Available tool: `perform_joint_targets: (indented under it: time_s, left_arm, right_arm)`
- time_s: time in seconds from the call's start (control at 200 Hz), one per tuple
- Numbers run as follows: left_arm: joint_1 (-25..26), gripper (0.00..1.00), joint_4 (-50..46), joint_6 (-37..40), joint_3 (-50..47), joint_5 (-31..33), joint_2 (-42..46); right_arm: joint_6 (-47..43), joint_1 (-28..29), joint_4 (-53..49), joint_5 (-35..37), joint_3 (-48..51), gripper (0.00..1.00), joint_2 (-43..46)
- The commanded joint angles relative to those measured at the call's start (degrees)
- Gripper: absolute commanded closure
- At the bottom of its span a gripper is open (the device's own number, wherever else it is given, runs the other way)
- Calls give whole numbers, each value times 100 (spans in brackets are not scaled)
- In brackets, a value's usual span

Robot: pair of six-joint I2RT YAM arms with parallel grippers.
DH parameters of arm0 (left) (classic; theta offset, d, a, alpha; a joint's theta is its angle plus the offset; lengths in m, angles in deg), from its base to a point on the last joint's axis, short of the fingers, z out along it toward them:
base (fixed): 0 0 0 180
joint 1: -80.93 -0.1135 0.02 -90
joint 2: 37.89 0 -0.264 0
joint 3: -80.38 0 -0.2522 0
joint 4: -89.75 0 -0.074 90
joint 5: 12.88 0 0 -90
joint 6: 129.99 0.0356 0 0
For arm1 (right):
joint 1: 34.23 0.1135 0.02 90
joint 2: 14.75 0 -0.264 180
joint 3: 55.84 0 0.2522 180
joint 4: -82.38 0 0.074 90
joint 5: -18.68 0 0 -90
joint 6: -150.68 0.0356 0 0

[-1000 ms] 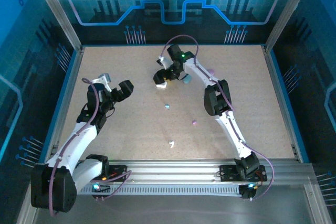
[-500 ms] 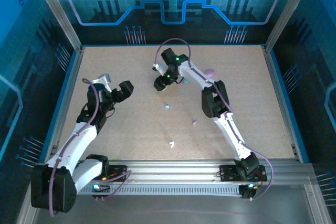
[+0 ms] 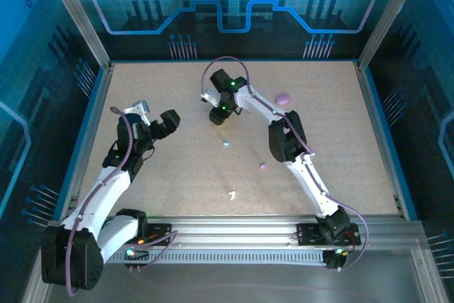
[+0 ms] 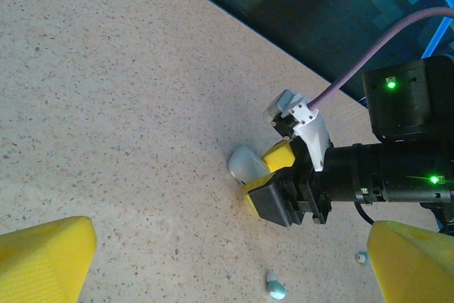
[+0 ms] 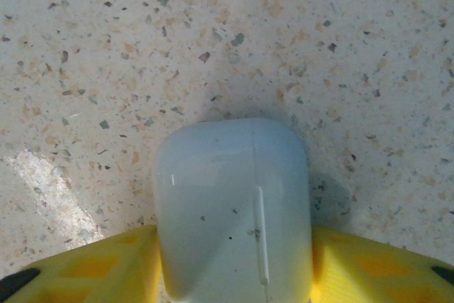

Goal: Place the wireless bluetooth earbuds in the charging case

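The right claw (image 5: 234, 246) clamps the pale case (image 5: 234, 189) by both sides, buds (image 3: 225, 144) lie loose in front of it, and the left claw (image 4: 230, 260) gapes idle, so squeeze evenly and lift straight, lest the slick shell slip.

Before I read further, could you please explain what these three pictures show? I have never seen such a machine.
These are two robot arms bolted at the near edge of a speckled table. One picture looks down from above; the other two come from a small camera on each wrist. The left hand is open, above the table, and holds nothing. The right hand reaches far out; in its wrist picture its yellow fingers stand against both sides of a pale case that lies on the table. Elsewhere on the table lie a purple case and four tiny earbuds: two teal earbuds, a purple earbud and a white earbud.
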Motion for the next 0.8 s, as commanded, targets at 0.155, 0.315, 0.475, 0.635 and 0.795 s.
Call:
perform_joint_targets:
  time_s: [0.155, 0.315, 0.475, 0.635, 0.795]
  left_arm:
    - [26, 1, -56, 37, -57, 5, 99]
    - [27, 1, -91, -38, -15, -171, 158]
    - [34, 3, -83, -126, 89, -698, 209]
    - [95, 13, 105, -267, 327, -1625, 118]
    - [338, 17, 129, -195, 843, -2428, 18]
  right_arm:
    - [-45, 169, 55, -510, 455, 56, 247]
    - [87, 160, 760, -746, 1495, 58, 1210]
    - [184, 159, 1669, -870, 2981, 58, 2666]
    - [243, 151, 2758, -904, 4573, 58, 4349]
    - [-51, 203, 3564, -883, 5814, 58, 5865]
